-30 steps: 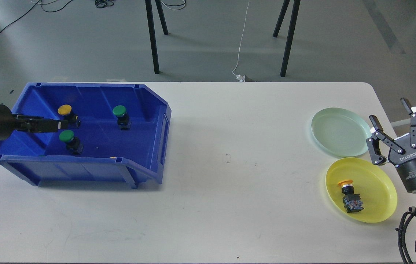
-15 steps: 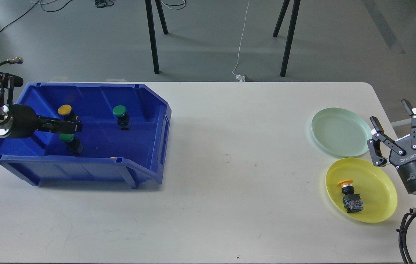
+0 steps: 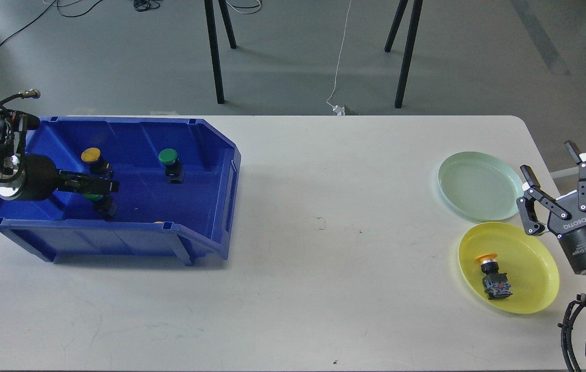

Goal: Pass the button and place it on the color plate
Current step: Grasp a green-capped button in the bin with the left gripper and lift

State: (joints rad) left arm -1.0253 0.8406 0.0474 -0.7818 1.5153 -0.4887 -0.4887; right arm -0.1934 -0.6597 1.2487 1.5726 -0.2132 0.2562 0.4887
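Where it reaches, left pincer (image 3: 109,186) covers green button (image 3: 94,197).

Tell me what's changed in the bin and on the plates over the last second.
The left gripper moved deeper into the bin and down from the yellow button onto the nearer green button, now mostly covering its cap. No grasp is visible yet. The other green button, the plates, the button on the yellow plate and the open right gripper stayed put.

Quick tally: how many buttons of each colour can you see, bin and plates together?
Yellow buttons: 2, one in the blue bin at, one on the yellow plate at
Green buttons: 2, at and
Total: 4
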